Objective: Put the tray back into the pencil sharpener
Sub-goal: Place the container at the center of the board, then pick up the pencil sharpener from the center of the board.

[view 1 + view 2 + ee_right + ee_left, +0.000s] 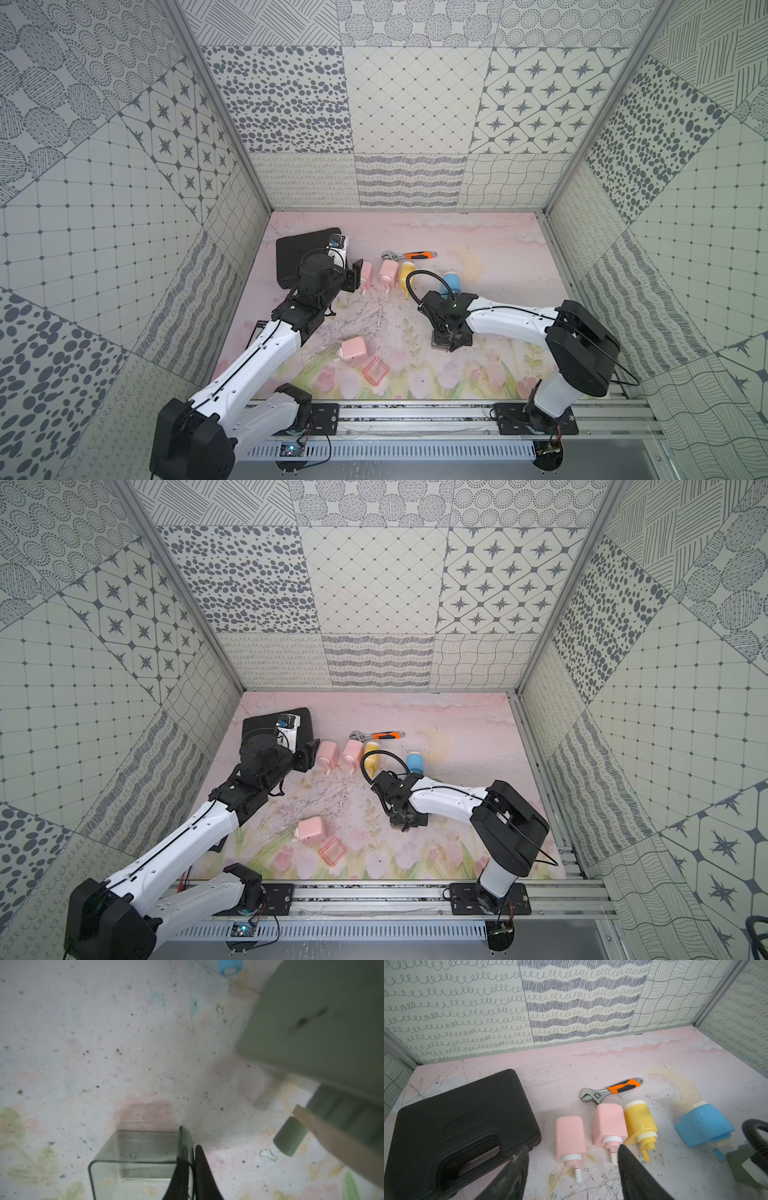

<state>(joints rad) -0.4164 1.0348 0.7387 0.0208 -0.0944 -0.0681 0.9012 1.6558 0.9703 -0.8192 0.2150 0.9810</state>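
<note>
A clear smoky-green tray point(135, 1147) rests on the mat, and my right gripper point(190, 1153) is shut on its side wall, with one finger inside and one outside. In both top views the same tray point(439, 344) point(398, 823) shows only as a dark edge under that gripper point(451, 343). The sage-green pencil sharpener point(322, 1022) stands close beside the tray, its crank knob point(289, 1136) pointing toward it. The right wrist hides the sharpener in both top views. My left gripper point(573, 1147) point(356, 276) hovers open over the far-left mat, holding nothing.
Far left lies a black case point(299, 249). Beside it is a row of two pink sharpeners point(366, 274) point(388, 272), a yellow one point(407, 274) and a blue one point(451, 280), with a wrench point(409, 255) behind. Near the front lie a pink sharpener point(353, 348) and a pink tray point(376, 370).
</note>
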